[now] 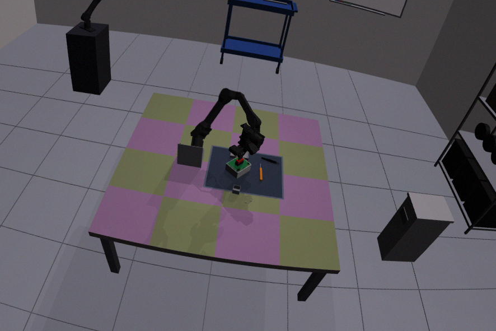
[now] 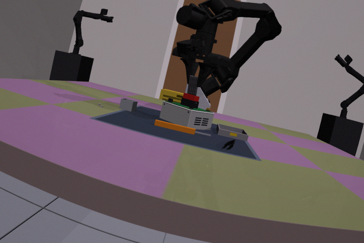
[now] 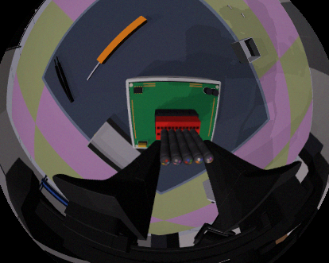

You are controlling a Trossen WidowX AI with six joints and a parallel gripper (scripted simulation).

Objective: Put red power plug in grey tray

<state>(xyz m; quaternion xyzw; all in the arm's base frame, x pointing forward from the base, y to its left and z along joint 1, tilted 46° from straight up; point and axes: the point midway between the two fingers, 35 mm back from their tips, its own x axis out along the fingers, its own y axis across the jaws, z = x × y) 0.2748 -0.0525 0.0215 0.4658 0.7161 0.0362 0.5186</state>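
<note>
Screwdriver: handle smooth, matt, plastic-looking; shaft grey, metal-looking. Hand: matt black, plastic-looking. Plug below the hand: smooth red, plastic-looking. Board beneath it: smooth green. Mat under the hand: matt, finely grained. Door behind the hand: brown, wood-looking.

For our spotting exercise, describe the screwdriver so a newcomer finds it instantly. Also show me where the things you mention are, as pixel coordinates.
On the checkered table (image 1: 186,219) (image 2: 227,176) lies a dark blue mat (image 1: 271,187) (image 2: 136,121) (image 3: 164,33). The screwdriver (image 1: 261,174) (image 2: 174,127) (image 3: 120,41) lies there, beside the white box (image 1: 244,172) (image 2: 174,115) (image 3: 173,79); only its handle is bright orange, unlike the black tool (image 1: 270,160) (image 2: 229,144) (image 3: 63,79) nearby.
</note>
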